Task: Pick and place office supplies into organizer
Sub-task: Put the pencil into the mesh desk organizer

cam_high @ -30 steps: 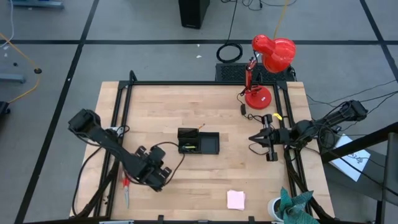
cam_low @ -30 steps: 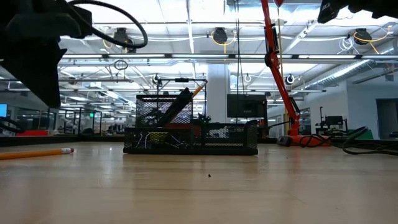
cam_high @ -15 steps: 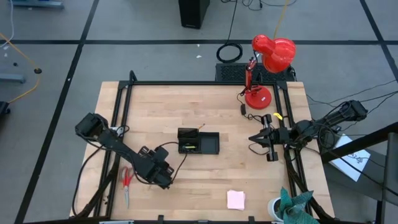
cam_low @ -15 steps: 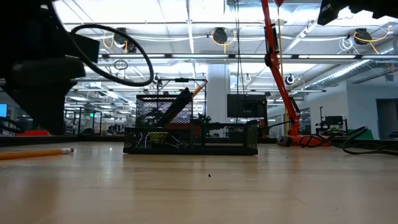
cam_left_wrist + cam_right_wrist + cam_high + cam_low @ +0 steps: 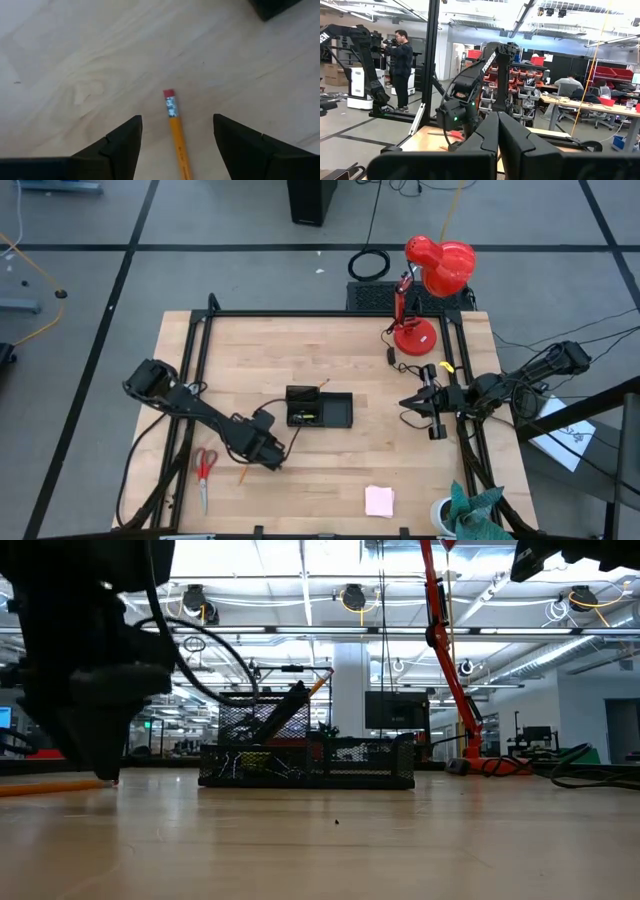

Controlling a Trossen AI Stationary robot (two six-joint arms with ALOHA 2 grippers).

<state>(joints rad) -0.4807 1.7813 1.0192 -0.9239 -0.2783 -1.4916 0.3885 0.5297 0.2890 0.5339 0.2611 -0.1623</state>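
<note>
pencil (image 5: 243, 474) left of organizer (image 5: 320, 409), scissors (image 5: 204, 468) farther left

left tool (image 5: 268, 456) moved off scissors (image 5: 204, 467), opened over pencil (image 5: 176, 135).

My left arm reaches in from the table's left edge and bends low over the wood, with my left claw (image 5: 268, 452) pointing down near the table's middle. Its two fingers (image 5: 120, 145) are spread wide apart and hold nothing. My right arm waits at the right edge, its right claw (image 5: 408, 401) lifted off the table with fingers (image 5: 485, 135) pressed together.
</note>
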